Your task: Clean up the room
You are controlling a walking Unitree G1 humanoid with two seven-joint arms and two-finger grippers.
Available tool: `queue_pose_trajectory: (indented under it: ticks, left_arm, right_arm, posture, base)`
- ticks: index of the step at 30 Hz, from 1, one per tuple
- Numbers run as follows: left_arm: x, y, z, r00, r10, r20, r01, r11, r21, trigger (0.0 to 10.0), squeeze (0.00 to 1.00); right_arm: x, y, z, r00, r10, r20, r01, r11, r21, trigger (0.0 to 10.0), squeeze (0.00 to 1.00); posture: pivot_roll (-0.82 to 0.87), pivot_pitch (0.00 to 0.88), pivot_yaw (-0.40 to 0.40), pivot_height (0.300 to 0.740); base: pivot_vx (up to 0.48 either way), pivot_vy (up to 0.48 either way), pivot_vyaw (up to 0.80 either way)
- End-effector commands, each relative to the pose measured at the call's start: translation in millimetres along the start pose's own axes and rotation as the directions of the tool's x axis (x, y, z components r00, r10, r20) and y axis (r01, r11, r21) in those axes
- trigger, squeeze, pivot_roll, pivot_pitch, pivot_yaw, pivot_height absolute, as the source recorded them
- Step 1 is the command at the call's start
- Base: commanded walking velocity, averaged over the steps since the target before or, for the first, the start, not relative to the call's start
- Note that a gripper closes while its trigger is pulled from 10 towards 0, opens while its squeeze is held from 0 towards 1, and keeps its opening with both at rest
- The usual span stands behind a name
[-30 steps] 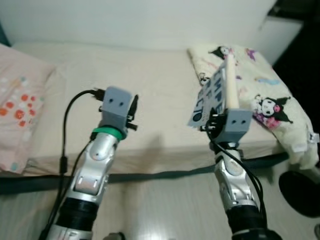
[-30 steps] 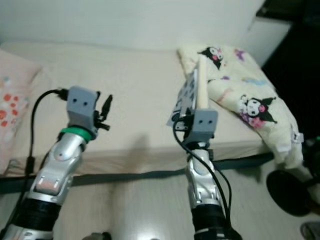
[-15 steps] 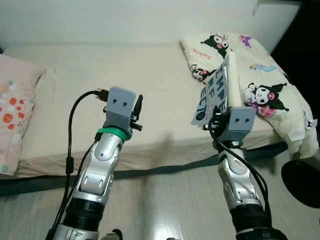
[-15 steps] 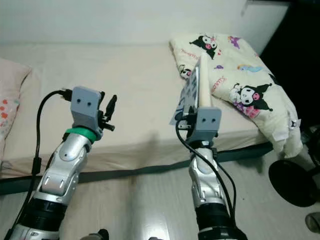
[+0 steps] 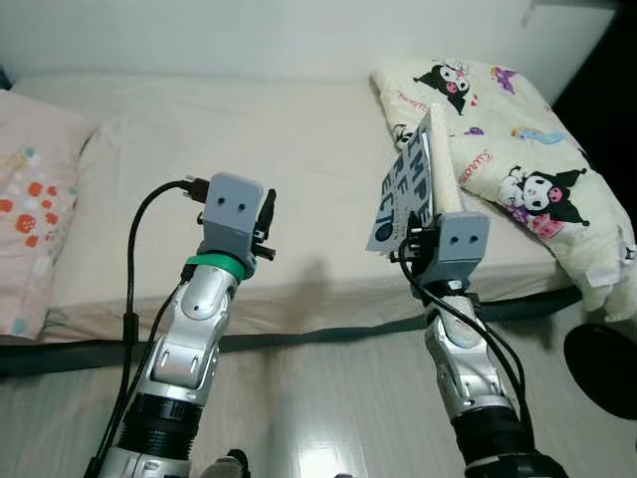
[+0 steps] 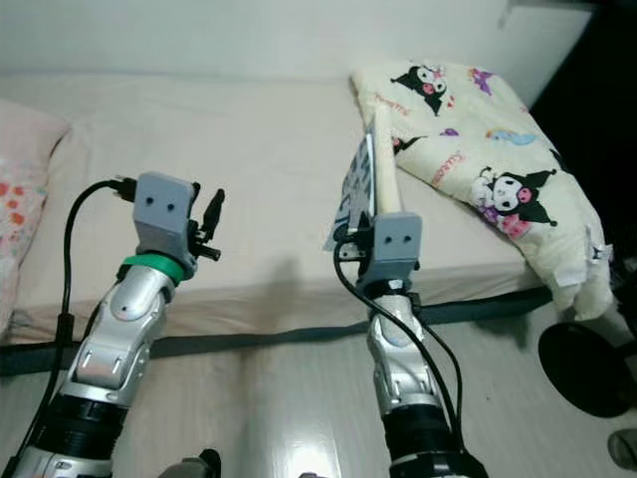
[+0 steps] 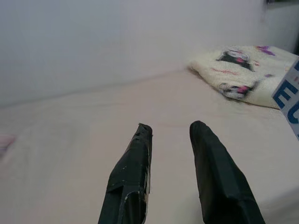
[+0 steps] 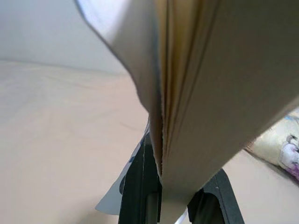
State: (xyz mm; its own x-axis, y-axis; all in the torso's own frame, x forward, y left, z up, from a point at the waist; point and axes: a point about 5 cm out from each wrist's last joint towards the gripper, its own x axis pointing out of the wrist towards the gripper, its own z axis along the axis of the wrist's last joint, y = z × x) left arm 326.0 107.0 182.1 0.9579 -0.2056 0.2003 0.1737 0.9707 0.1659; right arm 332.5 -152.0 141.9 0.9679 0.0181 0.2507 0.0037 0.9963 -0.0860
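The bed (image 5: pixel 299 149) has a plain cream sheet. The blanket (image 5: pixel 518 159) at its right edge is pale yellow with black and white cartoon figures and bits of pink and purple. The pillow (image 5: pixel 35 199) at the left edge is pink with red and orange dots. The book (image 5: pixel 413 189) is white with big blue letters.

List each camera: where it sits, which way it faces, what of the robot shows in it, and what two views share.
Left eye view: on the head, facing forward and down at the bed; both silver arms show, with the left gripper open and the right gripper clamping a book.
Right eye view: the stereo twin, same scene.
Left wrist view: looks along two open black fingers across the mattress.
Right wrist view: looks up the book's edge between its fingers.
Shared: the cartoon-print blanket appears in the eye views and both wrist views.
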Motion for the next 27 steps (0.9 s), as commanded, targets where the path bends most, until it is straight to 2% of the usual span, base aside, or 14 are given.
queue_pose_trajectory:
  ticks: [1, 19, 27]
  left_arm:
    - [-2.5, 0.1, -7.0, 1.0, 0.005, -0.02, -0.005, 1.0, 0.001, 10.0, 0.0]
    - [-1.7, 2.3, -6.8, 1.0, 0.012, -0.018, -0.012, 1.0, 0.005, 10.0, 0.0]
    - [-1.3, 3.1, -8.9, 0.999, 0.02, -0.037, -0.02, 1.0, 0.001, 10.0, 0.0]
  right_arm:
    - [2.1, 0.5, 6.6, 0.999, 0.003, 0.036, -0.002, 1.0, -0.013, 10.0, 0.0]
    - [1.8, 0.1, 5.7, 0.999, 0.003, 0.035, -0.002, 1.0, -0.008, 10.0, 0.0]
    - [0.4, 4.0, 6.3, 0.999, 0.03, 0.041, -0.032, 0.998, 0.056, 10.0, 0.0]
  posture:
    - [0.02, 0.051, -0.02, 0.74]
    - [0.02, 0.052, -0.015, 0.74]
    - [0.02, 0.052, -0.014, 0.74]
  base:
    - [0.431, 0.0, 0.8]
    - [0.432, 0.0, 0.8]
    - [0.381, 0.0, 0.0]
